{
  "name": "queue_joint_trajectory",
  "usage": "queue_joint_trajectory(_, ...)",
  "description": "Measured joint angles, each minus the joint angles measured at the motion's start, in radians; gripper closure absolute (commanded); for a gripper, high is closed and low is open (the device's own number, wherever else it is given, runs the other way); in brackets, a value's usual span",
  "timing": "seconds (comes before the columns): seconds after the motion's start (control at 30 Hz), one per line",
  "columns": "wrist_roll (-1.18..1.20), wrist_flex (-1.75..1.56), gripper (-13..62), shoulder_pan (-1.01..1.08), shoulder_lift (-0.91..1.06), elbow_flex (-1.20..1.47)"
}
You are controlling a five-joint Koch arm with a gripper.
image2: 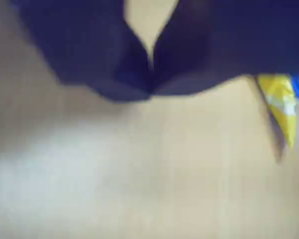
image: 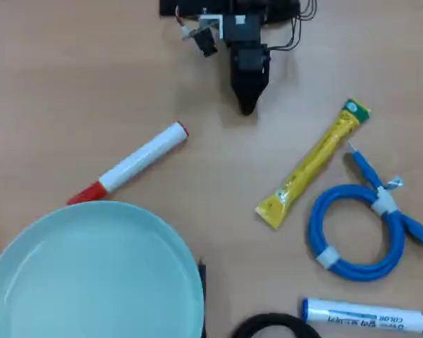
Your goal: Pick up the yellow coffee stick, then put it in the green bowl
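Black gripper (image: 246, 105) pinched closed, empty, tips meeting in the blurry wrist view (image2: 150, 84). Long flat yellow foil coffee stick (image: 312, 163) lies diagonally on the wooden table (image: 70, 84), beside a coiled blue cable (image: 359, 232). Approach: open wide, straddle its narrow width. Only overhead shows the pale green bowl (image: 162, 239); wrist probably catches the stick's end (image2: 281, 104).

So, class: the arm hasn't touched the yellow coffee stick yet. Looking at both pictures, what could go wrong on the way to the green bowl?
1. The blue cable lies right beside the coffee stick, its plug end almost touching, so the fingers could snag it.
2. The fingers look closed in the wrist view; unless they open, they may just push the flat stick.
3. The red-capped marker lies near the bowl and might get bumped.
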Motion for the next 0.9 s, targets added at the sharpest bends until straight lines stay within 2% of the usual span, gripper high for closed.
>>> queue_joint_trajectory(0.73,0.0,0.011,57.6,0.0,0.0,-0.012)
queue_joint_trajectory(0.9,-0.006,0.298,57.6,-0.04,0.0,-0.201)
